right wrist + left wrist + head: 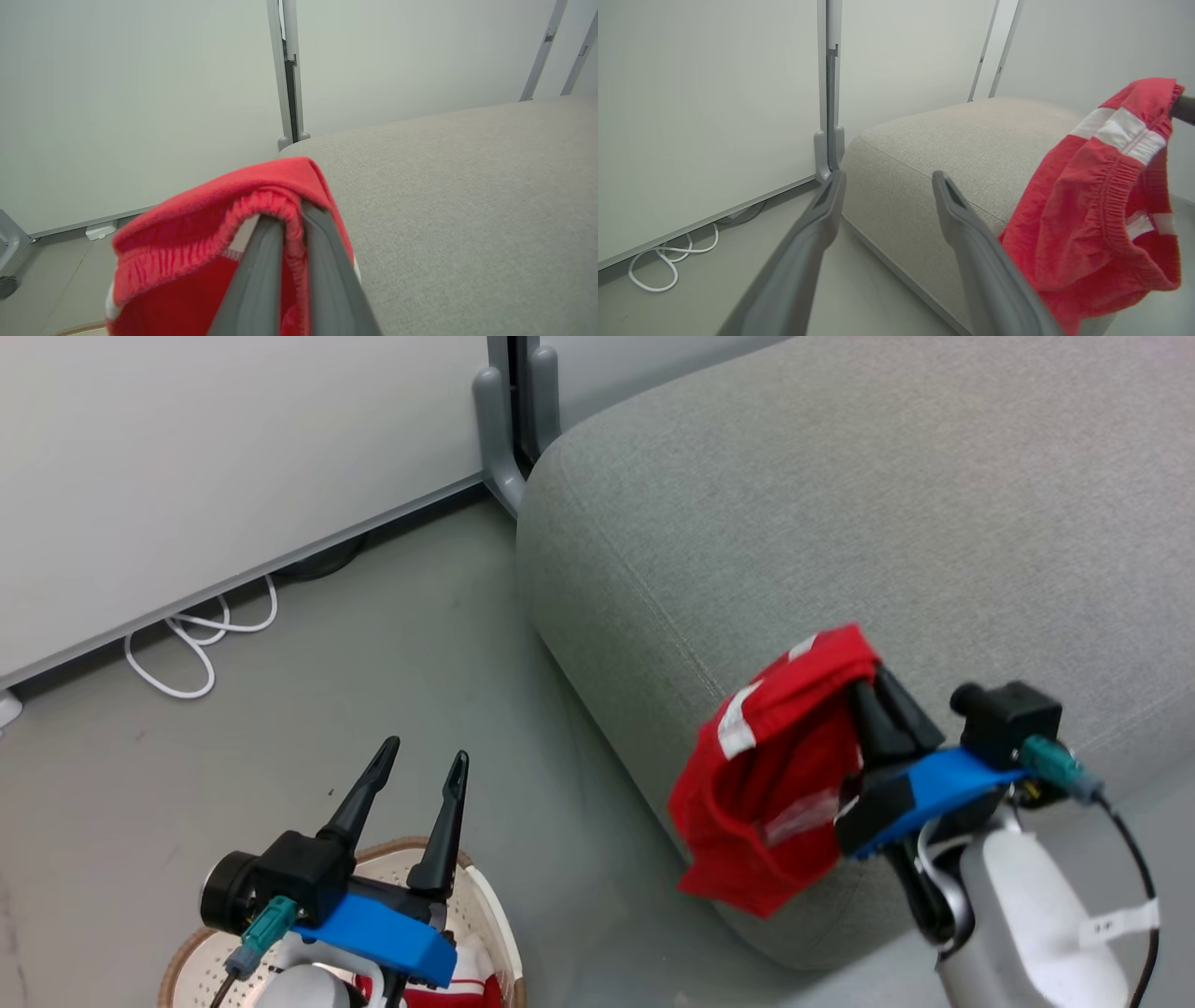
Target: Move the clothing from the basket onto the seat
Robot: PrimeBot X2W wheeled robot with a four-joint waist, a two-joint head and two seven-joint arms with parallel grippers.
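Now, head view, carried item: red shorts (766, 784) with white stripes hang by the waistband at the front corner of the sofa cushion (840, 504); most of the cloth is in front of the cushion's rounded side, not over its top.
Right claw (866, 695): fingers together, clamped on the waistband.
Left claw (427, 749): fingers apart, nothing between them, above the basket (499, 905).
Basket contents: a second red-and-white garment (467, 980) lies inside, partly hidden by the left arm.
Floor: a white cable (196, 658) loops by the wall, well apart from the work.
Left wrist view, fingers: spread, gap empty, pointing at the cushion's side; shorts at right. Whether they touch the cushion cannot be told.
Right wrist view, grip: elastic band pinched between the two fingers, a fold draped over the tips; cushion top lies ahead and to the right.
Progress (judgement): first of two items being carried, none on the seat yet.
Risk 1: if let go here, the cloth lands on the rounded edge and slides to the floor. Cause: too little reach over the top.
Risk 2: the draped fold snags as the fingers part and the shorts are dragged back off. Cause: waistband looped over a tip.
Risk 3: the thin pinch on stretchy elastic may slip.
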